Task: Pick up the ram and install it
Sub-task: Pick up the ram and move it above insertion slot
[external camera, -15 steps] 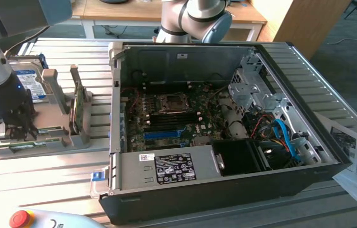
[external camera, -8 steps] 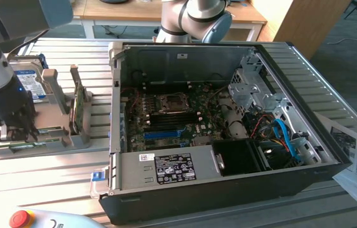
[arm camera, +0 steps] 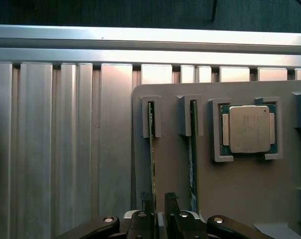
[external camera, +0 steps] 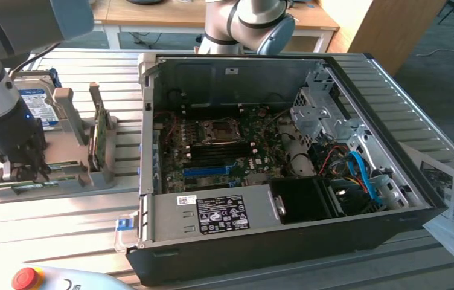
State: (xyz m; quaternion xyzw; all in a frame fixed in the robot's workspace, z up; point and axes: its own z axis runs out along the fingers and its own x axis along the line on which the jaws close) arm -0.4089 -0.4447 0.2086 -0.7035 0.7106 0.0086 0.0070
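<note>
Ram (arm camera: 151, 149) edge-up in grey holder (arm camera: 240, 186) slot, near end at narrow jaws

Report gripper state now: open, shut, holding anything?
Gripper: part open; it sits low over the ram standing in the grey holder.

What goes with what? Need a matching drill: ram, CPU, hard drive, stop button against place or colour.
1. ram
2. CPU
3. hard drive
4. stop button

A. red
B. blue-and-white label
C. flat in a square pocket of the gray holder
D. on edge in a narrow slot, at the gripper

Pairs: 1-D, 2-C, 3-B, 4-A
</note>
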